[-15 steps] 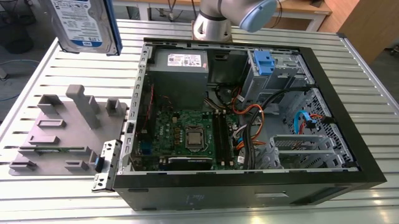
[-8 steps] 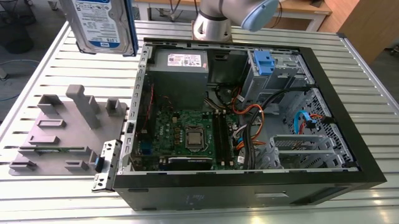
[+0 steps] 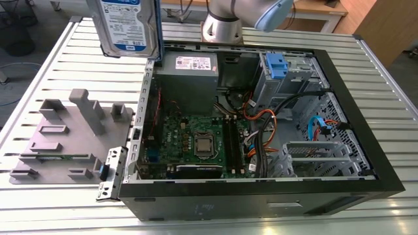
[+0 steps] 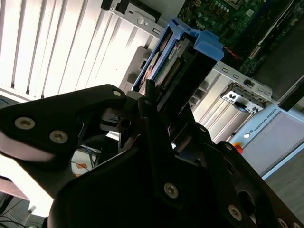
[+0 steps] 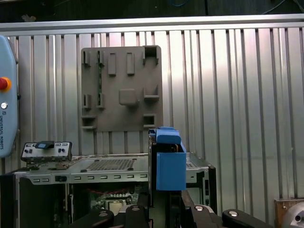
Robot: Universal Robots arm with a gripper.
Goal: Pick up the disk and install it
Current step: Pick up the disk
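Presently the jaws are clamped on the disk [image 3: 127, 24], as the second wrist view shows. It hangs upright, clear of the slatted worktop [image 3: 58, 210], near the open computer case [image 3: 261, 200]. A grey fixture plate [image 3: 58, 147] lies beside the case.

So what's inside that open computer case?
A green motherboard, a grey power-supply box, bundled cables and a metal drive cage. In the exterior view the disk, held above, hides one corner of the case; whatever lies under the cables is covered.
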